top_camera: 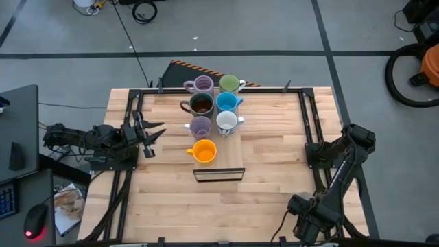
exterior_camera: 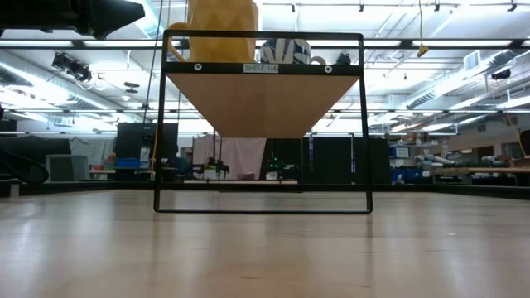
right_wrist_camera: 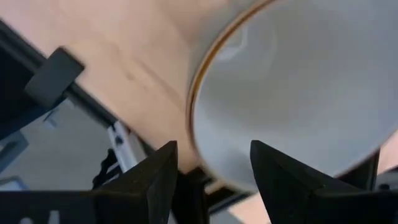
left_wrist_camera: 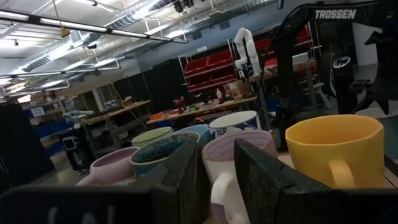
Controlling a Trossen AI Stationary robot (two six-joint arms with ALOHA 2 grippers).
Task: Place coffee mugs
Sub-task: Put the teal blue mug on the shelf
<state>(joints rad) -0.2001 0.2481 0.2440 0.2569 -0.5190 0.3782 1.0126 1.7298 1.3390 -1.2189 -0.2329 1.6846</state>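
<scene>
Seven coffee mugs stand upright in two rows on a raised wooden shelf (top_camera: 230, 163): lilac (top_camera: 199, 84), green (top_camera: 230, 84), dark brown (top_camera: 200, 104), blue (top_camera: 226, 102), lilac (top_camera: 200, 126), patterned white (top_camera: 227, 122), and orange-yellow (top_camera: 204, 151) at the near end. My left gripper (top_camera: 148, 133) waits open at the table's left edge, pointing at the mugs. My right gripper (right_wrist_camera: 214, 180) is open at the near right corner, pointing down over a white, gold-rimmed mug (right_wrist_camera: 298, 93). One finger stands outside its rim and one over its inside. My right arm (top_camera: 322, 199) hides this mug in the high view.
A black metal frame (top_camera: 137, 103) runs around the wooden table top. In the low view the shelf stands on thin black legs (exterior_camera: 157, 124), with open table beneath and in front of it. A vacuum cleaner (top_camera: 418, 65) and cables lie on the floor beyond the table.
</scene>
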